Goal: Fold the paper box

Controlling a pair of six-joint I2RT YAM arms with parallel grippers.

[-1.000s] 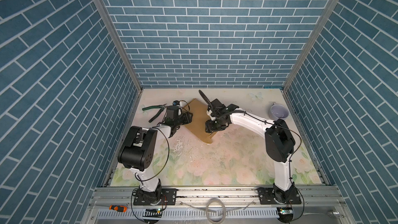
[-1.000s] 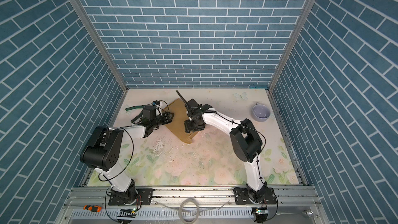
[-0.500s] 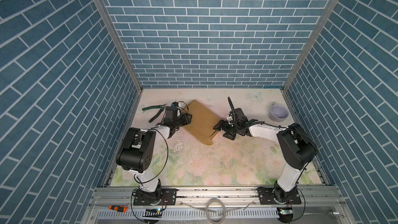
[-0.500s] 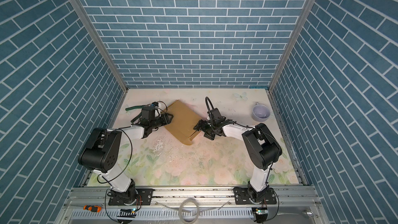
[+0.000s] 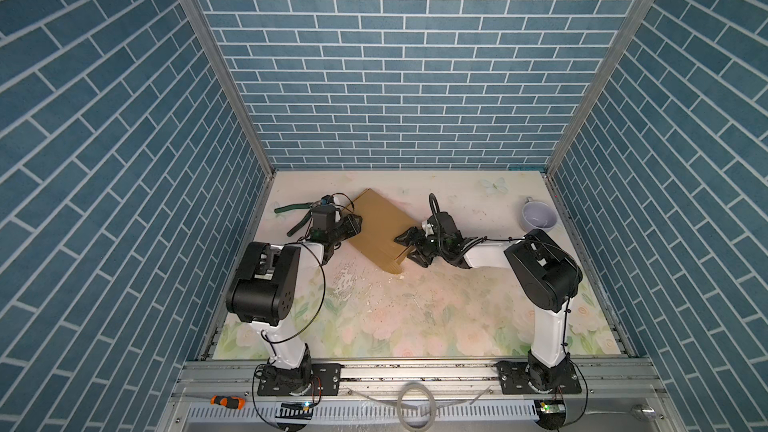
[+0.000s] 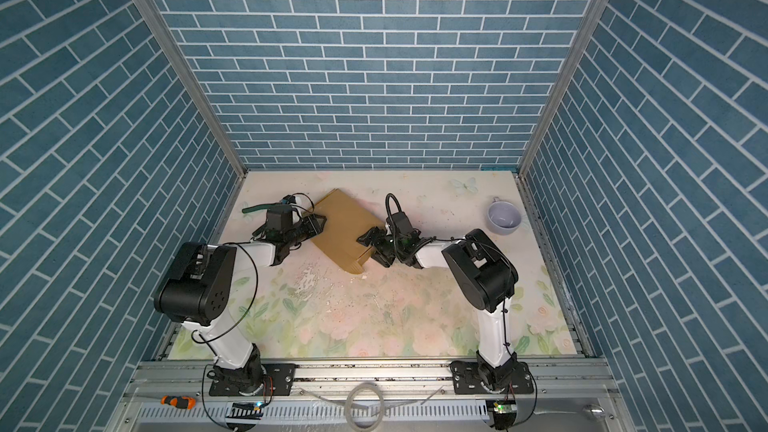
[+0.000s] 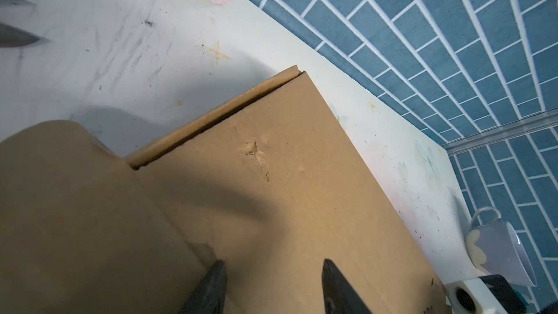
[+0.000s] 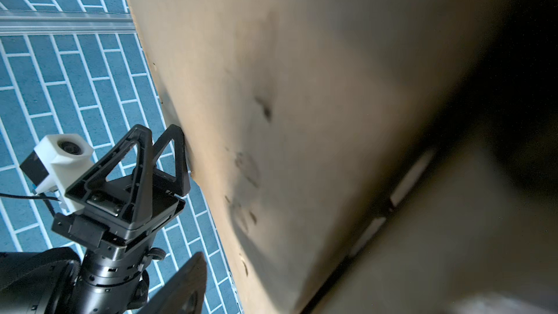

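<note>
Top views: paper box (image 5: 380,224) between left fingers (image 5: 352,225), right fingers (image 5: 406,237) (spread).

Robot test cell in a lab; blue brick-print wall panels (image 5: 395,76) on bare aluminium corner posts (image 5: 219,64); flower-printed tabletop (image 5: 415,317); slotted aluminium base rail (image 5: 415,371) in front

Paper box (image 5: 380,224) on bench (image 5: 415,317), between left tool (image 5: 355,224) and right tool (image 5: 409,245); pliers (image 5: 291,207) far left, cup (image 5: 538,216) far right.

Nothing readable from where I stand: the plain brown corrugated cardboard box (image 5: 377,227) carries no print, label or number.
</note>
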